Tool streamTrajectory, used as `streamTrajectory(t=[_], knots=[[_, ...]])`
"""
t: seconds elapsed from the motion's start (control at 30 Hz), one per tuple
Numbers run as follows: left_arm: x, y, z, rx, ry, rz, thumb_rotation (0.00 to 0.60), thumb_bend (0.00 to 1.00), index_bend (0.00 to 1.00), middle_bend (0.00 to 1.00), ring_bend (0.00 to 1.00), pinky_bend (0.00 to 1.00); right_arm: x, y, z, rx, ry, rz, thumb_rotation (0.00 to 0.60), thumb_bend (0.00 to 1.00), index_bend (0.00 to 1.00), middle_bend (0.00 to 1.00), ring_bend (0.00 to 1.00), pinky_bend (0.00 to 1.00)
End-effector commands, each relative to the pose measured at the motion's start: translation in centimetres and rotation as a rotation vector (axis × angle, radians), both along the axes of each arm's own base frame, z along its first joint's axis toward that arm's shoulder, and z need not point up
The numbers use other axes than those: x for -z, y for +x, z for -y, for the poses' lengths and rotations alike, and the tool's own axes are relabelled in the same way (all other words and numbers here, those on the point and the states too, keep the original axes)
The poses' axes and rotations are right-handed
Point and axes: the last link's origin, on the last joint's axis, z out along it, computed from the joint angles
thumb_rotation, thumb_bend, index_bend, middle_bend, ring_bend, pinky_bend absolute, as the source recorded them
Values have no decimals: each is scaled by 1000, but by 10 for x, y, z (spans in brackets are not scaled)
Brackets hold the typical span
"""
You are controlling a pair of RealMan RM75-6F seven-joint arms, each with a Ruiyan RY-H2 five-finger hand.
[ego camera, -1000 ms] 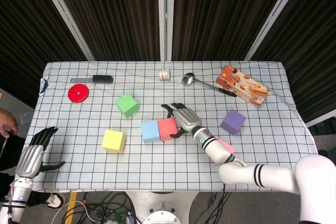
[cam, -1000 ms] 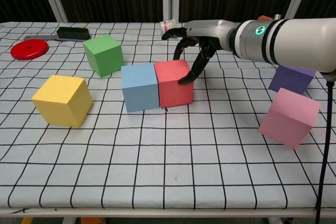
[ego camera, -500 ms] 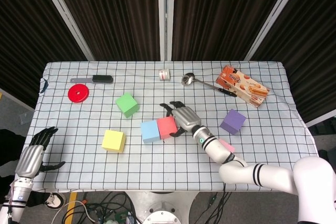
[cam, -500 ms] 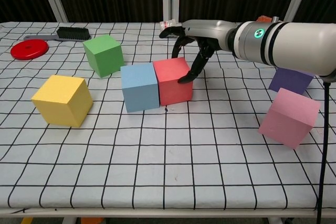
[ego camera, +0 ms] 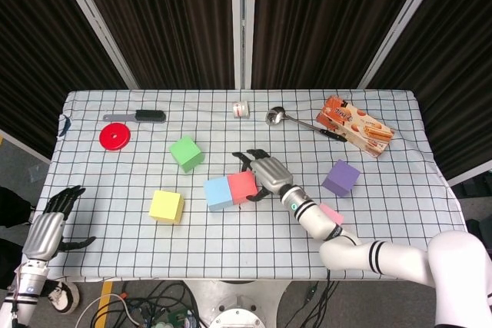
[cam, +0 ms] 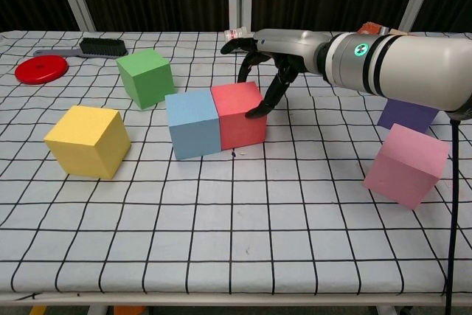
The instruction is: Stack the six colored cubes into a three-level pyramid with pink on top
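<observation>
Even, bright overhead light; soft short shadows under the cubes. Both views sharp, no glare. Worktop [cam: 243, 256] lines bow slightly in chest view.

A table [ego camera: 384, 213] under a white cloth with a black grid carries everything. The red cube [ego camera: 242, 186] sits near its middle, with the blue cube [ego camera: 217, 192] touching its left face. The green cube [ego camera: 186, 153] lies up and left of the red cube, the yellow cube [ego camera: 166, 206] further left and nearer the front edge. The purple cube [ego camera: 340, 177] is well to the red cube's right, the pink cube [ego camera: 331, 213] right and forward of it. Behind the red cube lie a small bottle [ego camera: 241, 109], a spoon [ego camera: 288, 118] and a snack box [ego camera: 355, 125]; far back left are a brush [ego camera: 138, 116] and a red disc [ego camera: 114, 137].
</observation>
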Motion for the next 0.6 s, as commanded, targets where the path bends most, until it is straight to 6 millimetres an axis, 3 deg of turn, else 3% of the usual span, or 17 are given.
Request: streamTrajectory(t=[0.03,0.33,0.6], knots=[[0,0,0,-1,0,0,600,6,87,36,0,78,1,-1,0,0,1,-4,600,152,0,377,0,0],[0,0,1,-1,0,-1,600,7,87,36,0,78,0,0,-1,12,14,0,600,84,0,119,0,0],[0,1,1,0,6,1,600,7,87,37,0,78,-7,3,-1,23,11,31,600,31,0,66,0,0]])
